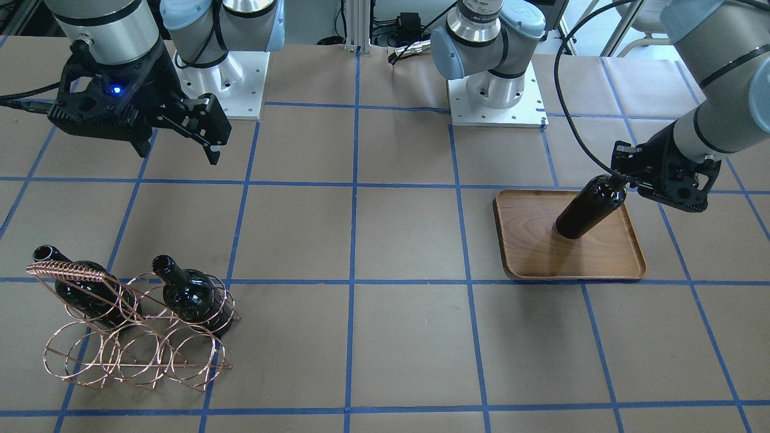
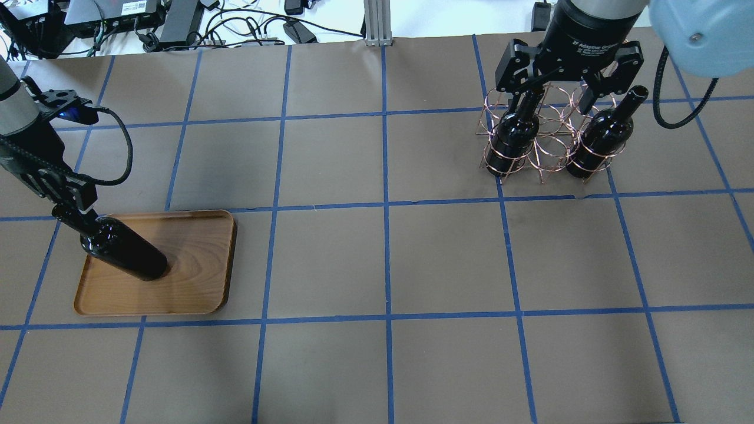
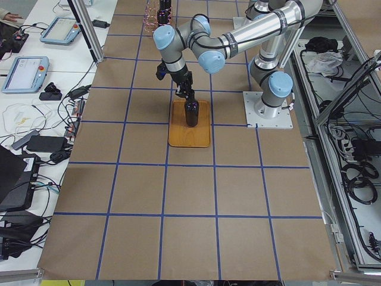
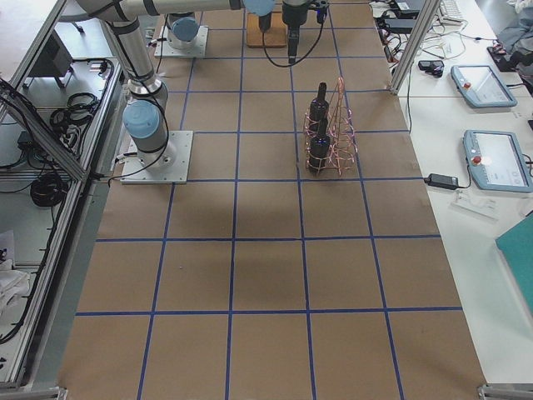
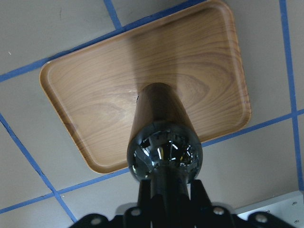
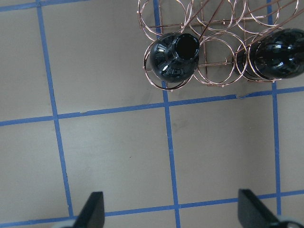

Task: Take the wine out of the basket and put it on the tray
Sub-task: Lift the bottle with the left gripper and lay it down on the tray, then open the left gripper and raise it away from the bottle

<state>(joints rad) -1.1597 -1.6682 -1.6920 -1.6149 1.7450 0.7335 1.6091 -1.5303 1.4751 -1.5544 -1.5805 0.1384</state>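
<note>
Plainly upright in exterior left view, slanted-looking overhead: wine (image 3: 191,113) on tray (image 3: 189,137).

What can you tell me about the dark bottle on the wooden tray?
The wine bottle is glossy, near-black glass with no label, a cylindrical body and rounded shoulders narrowing to a slim neck. It stands upright with its base near the middle of the brown wood-grain tray. The left end effector is shut on its neck from above.

Robotics lab: tape-gridded table (image 3: 190,190), teach pendants (image 3: 24,72), loose cabling (image 3: 357,173).
</note>
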